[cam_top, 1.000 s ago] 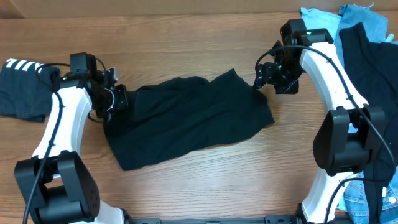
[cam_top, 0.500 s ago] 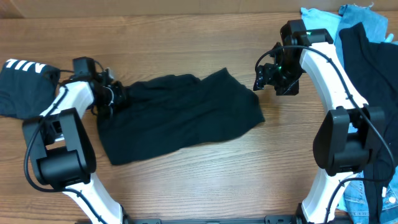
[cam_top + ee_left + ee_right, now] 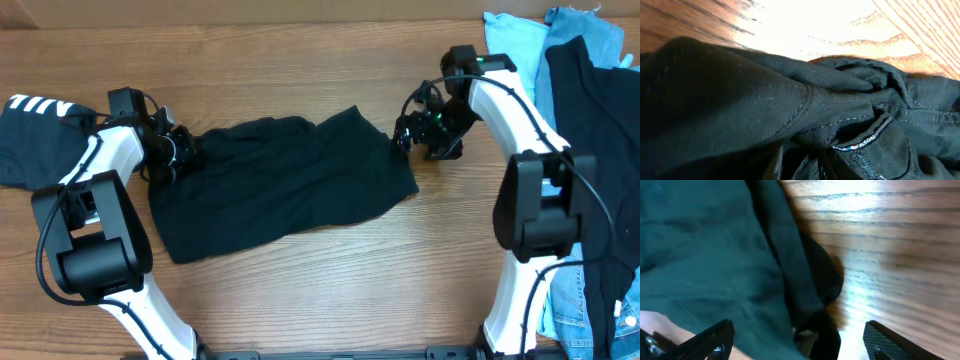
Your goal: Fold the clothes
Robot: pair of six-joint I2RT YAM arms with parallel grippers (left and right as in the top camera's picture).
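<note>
While the near strip of the table (image 3: 330, 290) shows only wood between the two arm bases, a denim-blue piece (image 3: 572, 315) lies at the near right corner, partly hidden behind the right arm. One step further in comes the main event: the black pants (image 3: 280, 185), rumpled and skewed across the middle of the table, with their near edge running on a slant.

At their left end, the left gripper (image 3: 172, 152) is buried in the fabric. The wrist view shows the waist and pocket area wadded up, with a small sewn-on label (image 3: 860, 145) just ahead of the gripper, but I cannot tell whether those jaws are pinching cloth or standing slack. Beyond that gripper, out at the left edge, lies a striped black garment (image 3: 30, 140).

At the pants' far right corner, the right gripper (image 3: 406, 136) is down at the table with its fingers (image 3: 710, 340) spread wide — a dark fold of the pants lies between them, nothing clamped. Further back on the right, a light-blue piece (image 3: 510, 35) and another black garment (image 3: 590, 90) are heaped together.

The danger from here, as I read it: if the right jaws close low, they may catch one layer only, and a lift would peel the pants open instead of folding them. A weak hold at the wadded waist could slip and leave a lump. With the pants askew, uneven pulls would drag them crooked.
</note>
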